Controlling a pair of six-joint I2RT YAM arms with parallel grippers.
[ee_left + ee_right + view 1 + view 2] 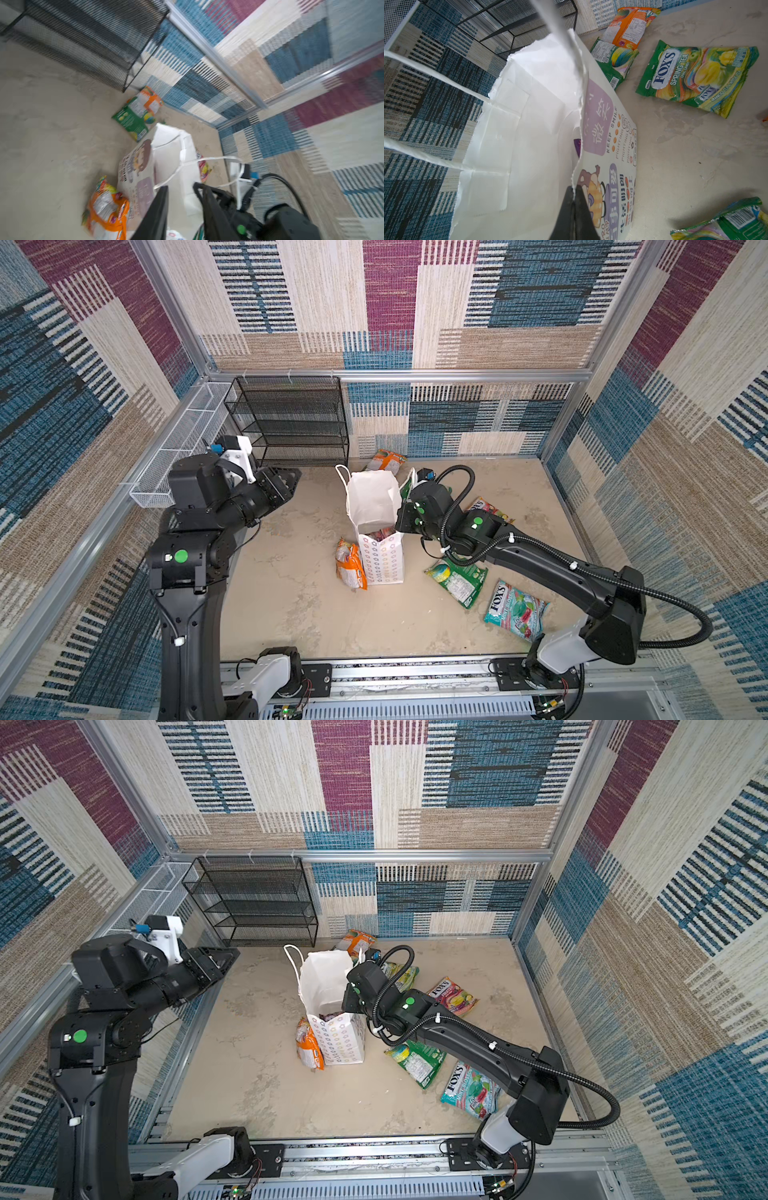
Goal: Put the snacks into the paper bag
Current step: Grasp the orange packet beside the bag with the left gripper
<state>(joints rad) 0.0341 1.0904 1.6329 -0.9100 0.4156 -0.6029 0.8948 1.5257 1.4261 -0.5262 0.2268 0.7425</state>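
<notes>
My right gripper (pixel 574 192) pinches the paper bag (pixel 519 135) rim, seemingly frayed; a sideways pull may tear or topple it.

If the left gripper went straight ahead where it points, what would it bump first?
Probably the paper bag: the left gripper aims at its white upper part, nothing between them, though depth is hard to judge.

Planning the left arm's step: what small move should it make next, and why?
Probably lower the left gripper toward the orange packet leaning against the paper bag. Its fingers are apart and empty, that packet lies nearest its side, and the right gripper pinches the bag's rim, so the mouth stands open.
</notes>
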